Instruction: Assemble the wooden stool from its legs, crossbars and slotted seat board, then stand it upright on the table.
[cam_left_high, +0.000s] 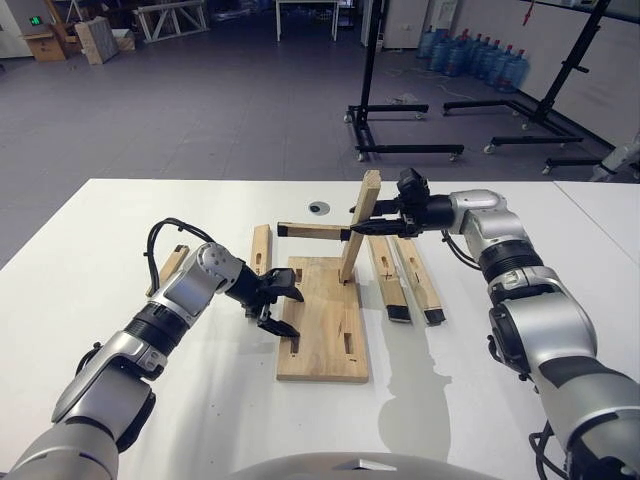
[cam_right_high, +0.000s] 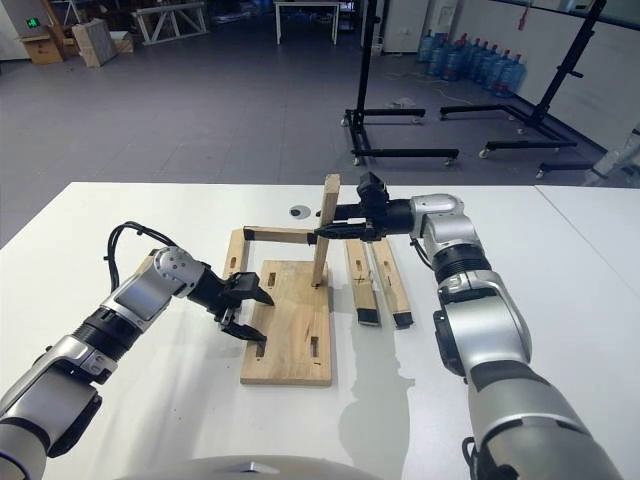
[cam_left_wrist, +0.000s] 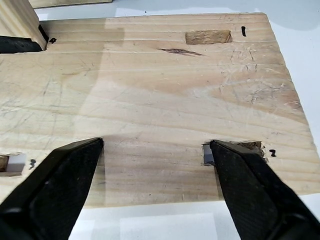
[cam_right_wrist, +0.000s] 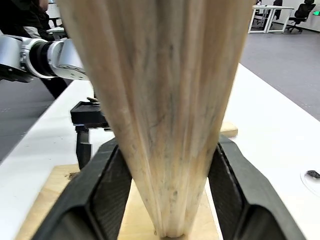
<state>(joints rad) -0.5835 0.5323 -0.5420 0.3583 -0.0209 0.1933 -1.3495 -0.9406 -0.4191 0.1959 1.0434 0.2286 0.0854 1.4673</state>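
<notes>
The slotted seat board lies flat on the white table. One wooden leg stands upright and slightly tilted at the board's far right slot, with my right gripper shut on it at mid height. The right wrist view has a finger on each side of that leg. A crossbar sticks out sideways from the leg towards the left. My left gripper is open at the board's left edge; its fingers spread over the board near a slot.
Two more legs lie side by side right of the board. Another wooden piece lies left of it, and one sits by my left forearm. A round table hole is behind. Black racks stand on the floor beyond.
</notes>
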